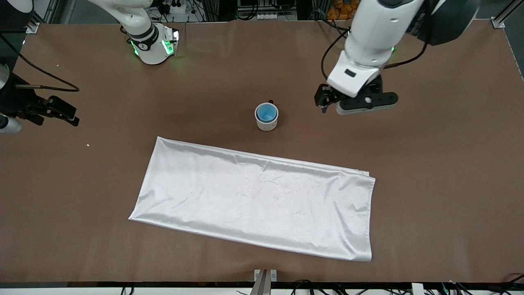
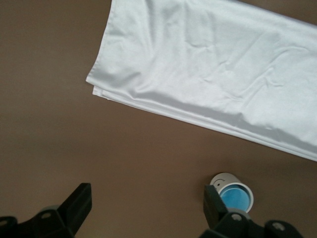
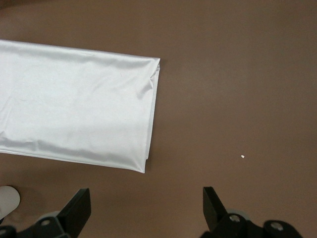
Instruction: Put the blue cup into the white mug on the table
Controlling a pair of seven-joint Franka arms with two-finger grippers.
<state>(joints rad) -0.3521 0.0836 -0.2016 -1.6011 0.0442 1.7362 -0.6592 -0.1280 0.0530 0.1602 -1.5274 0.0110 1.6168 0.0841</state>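
The small round blue cup (image 1: 266, 112), bright blue inside, already sits down inside the cream-white cylindrical mug (image 1: 267, 122), its rim about level with the mug's lip. The mug stands upright on the matte brown table (image 1: 430, 172), farther from the front camera than the shiny white rectangular cloth (image 1: 258, 203) and apart from its edge. By the look of it the placing is done.

The left gripper (image 1: 327, 98) hangs over bare table just beside the mug, toward the left arm's end, its fingers spread wide and holding nothing. In the left wrist view one finger (image 2: 214, 206) overlaps the mug's rim, though the front view shows a clear gap between them. The right gripper (image 1: 61, 111) waits over the table's edge at the right arm's end, well apart from everything, its jaws also wide and empty.

What could go wrong now is small but real — if the left arm swings toward the table's middle after coming down low, a finger could clip the mug and tip it, spilling the cup out. Staying this high would avoid that.

Several things are hard to make out: the mug's dark handle is only a sliver at its rim, the cup's wall is hidden inside the mug, and the right wrist view catches just a pale edge of the mug at its border.
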